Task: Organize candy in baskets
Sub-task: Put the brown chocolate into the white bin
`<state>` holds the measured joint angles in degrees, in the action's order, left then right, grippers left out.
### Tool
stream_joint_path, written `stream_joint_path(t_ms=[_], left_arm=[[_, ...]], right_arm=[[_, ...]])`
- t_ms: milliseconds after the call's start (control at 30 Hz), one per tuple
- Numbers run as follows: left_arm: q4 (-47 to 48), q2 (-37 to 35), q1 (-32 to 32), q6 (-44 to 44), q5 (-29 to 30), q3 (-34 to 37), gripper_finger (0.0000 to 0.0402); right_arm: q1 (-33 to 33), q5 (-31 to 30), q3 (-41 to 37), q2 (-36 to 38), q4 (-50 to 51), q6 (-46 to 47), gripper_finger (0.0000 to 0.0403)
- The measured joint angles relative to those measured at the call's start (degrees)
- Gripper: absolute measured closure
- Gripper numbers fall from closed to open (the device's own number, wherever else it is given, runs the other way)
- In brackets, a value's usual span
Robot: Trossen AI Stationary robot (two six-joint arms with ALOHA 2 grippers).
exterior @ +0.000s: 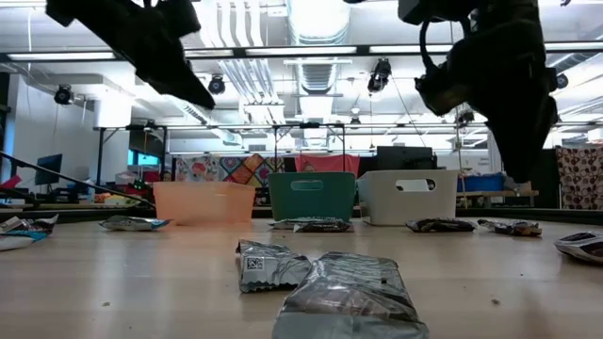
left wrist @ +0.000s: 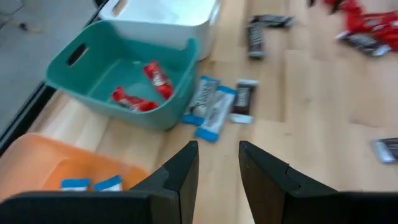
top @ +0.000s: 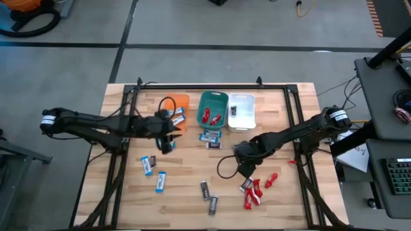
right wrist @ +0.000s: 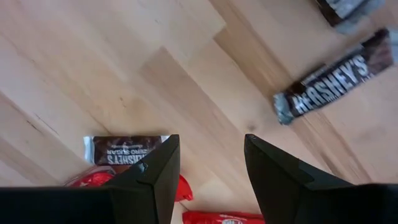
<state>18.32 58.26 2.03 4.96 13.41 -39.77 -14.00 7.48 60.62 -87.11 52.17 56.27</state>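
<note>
- Candy lies scattered over my wooden table [top: 186,192]: two blue-and-white bars [top: 154,173] at the left front, two dark bars [top: 209,197] at the centre front, and a cluster of red bars [top: 257,190] at the right front.
- Three baskets stand in a row at the back: the orange basket [top: 183,102] left, the teal basket [top: 213,109] in the middle, the white basket [top: 242,112] right.
- In the teal basket I see two red pieces [left wrist: 146,87]; the orange one holds blue-and-white pieces [left wrist: 90,183]; the white one holds something dark that I cannot make out from above.
- A small mixed pile [top: 211,136] of blue-and-white and dark bars lies just in front of the teal basket.
- My left gripper [left wrist: 216,165] hangs above the table beside the orange basket, jaws apart with nothing between them.
- My right gripper [right wrist: 208,171] hovers over the table near the red cluster, jaws apart and empty, with a dark bar [right wrist: 124,149] just beside one finger.
</note>
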Motion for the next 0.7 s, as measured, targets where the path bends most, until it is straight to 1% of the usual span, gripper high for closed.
stream_joint_path(t_ms=[133,233,400,567,700], left_arm=[[0.1,-0.7,2.8,2.2,0.1,0.1,0.0303],[0.1,-0.9,4.5,2.7,0.2,0.1,0.0303],[-0.1,-0.8,5.6,3.1,2.6,0.1,0.0303],[-1.5,-0.3,5.6,3.1,2.7,0.1,0.0303],[-1.9,-0.1,5.6,3.1,2.7,0.2,0.0303]], right_arm=[[0.0,-0.9,-2.1,2.7,0.0,2.4,0.0234],[0.0,-3.3,-4.9,5.0,0.0,4.9,0.0234],[0.2,-8.7,-10.1,8.4,-0.5,11.3,0.0234],[0.7,-12.2,-14.6,9.5,-5.9,15.0,0.0234],[1.1,-13.1,-17.1,7.6,-12.1,15.3,0.0234]])
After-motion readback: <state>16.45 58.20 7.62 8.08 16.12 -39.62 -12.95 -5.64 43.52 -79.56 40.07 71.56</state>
